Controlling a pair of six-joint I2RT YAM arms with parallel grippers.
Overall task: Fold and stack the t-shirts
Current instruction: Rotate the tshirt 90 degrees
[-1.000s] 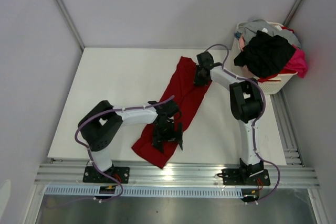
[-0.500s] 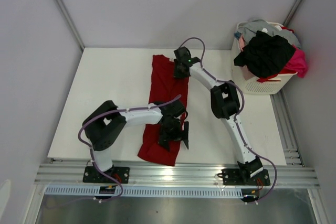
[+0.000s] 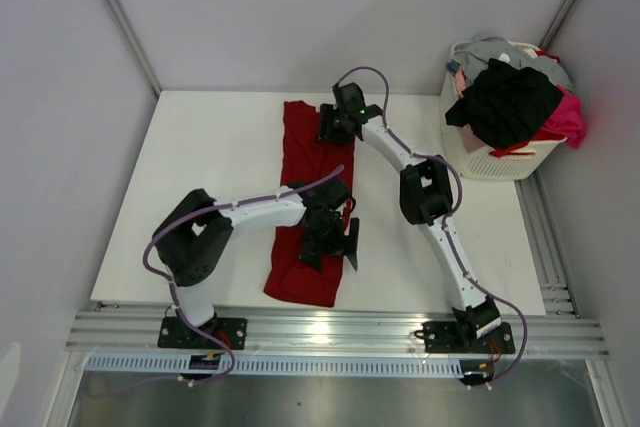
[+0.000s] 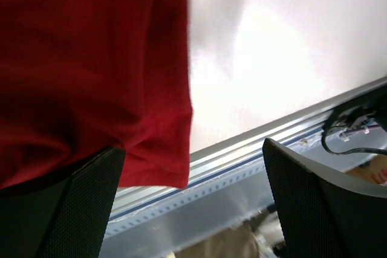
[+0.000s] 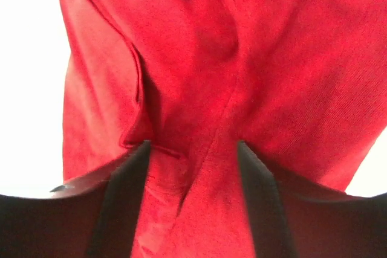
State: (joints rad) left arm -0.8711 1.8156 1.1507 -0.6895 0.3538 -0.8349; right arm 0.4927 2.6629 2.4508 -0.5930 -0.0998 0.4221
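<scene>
Counter: white, carries one garment.
Dark red t-shirt: lies as long narrow strip on counter, running from far middle toward near edge; cloth creased at far end.
Laundry basket: white, at far right corner, heaped with black, pink and grey t-shirts.
Left claw: fingers wide apart over shirt's near hem, gripping nothing.
Right claw: fingers apart over shirt's far end, fold of cloth between them, not pinched.

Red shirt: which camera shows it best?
Top camera: almost the whole red shirt shows, a long strip on the table. Left wrist shows only one corner; right wrist only creased cloth up close.
</scene>
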